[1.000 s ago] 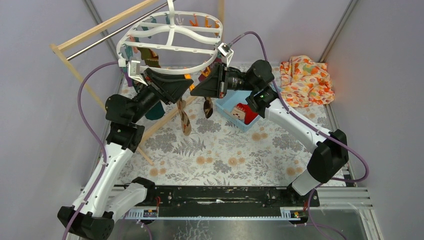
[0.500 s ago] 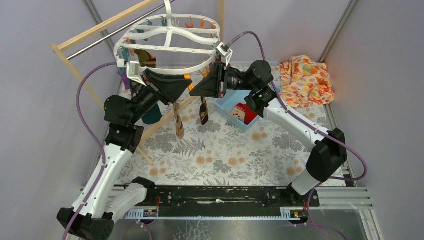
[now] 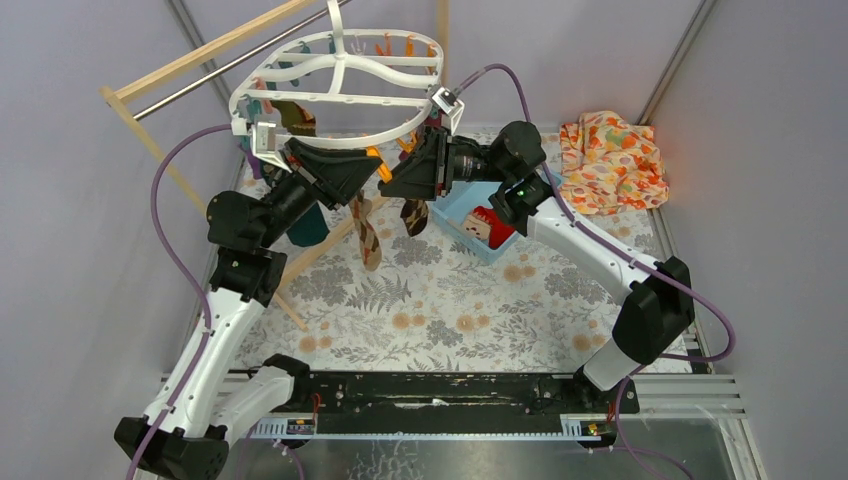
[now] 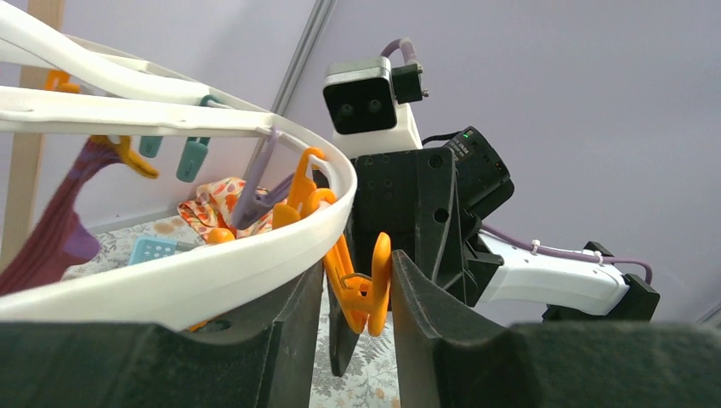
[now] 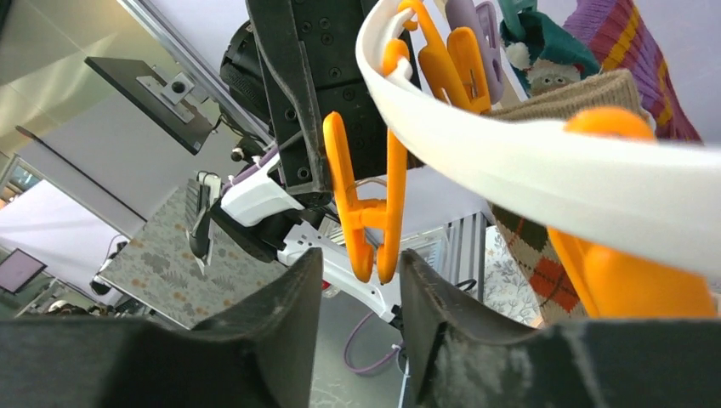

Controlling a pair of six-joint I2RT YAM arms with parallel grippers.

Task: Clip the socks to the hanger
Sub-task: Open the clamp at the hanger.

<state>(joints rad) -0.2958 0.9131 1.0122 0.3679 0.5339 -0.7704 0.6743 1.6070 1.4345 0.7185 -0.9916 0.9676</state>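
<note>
Above the floral desk (image 3: 450, 310), the right hand (image 5: 357, 280) has just parted around an orange peg (image 5: 366, 204); the left hand (image 4: 353, 297) stands part-open beneath the hanger (image 3: 340, 75), with the peg between its fingers too.

hanger (image 3: 340, 85) rim and orange peg (image 4: 367, 289) crowding both claws

White hanger (image 3: 340, 75), orange peg (image 4: 367, 285), argyle sock (image 3: 365, 232)

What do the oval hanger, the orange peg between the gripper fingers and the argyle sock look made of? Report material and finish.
Hanger: likely moulded plastic, glossy white, smooth one-piece bars.
Orange peg: plastic too, glossy, with rounded moulded edges.
Argyle sock: knitted fabric, matte, hanging limp; knit texture shows in the right wrist view.
</note>
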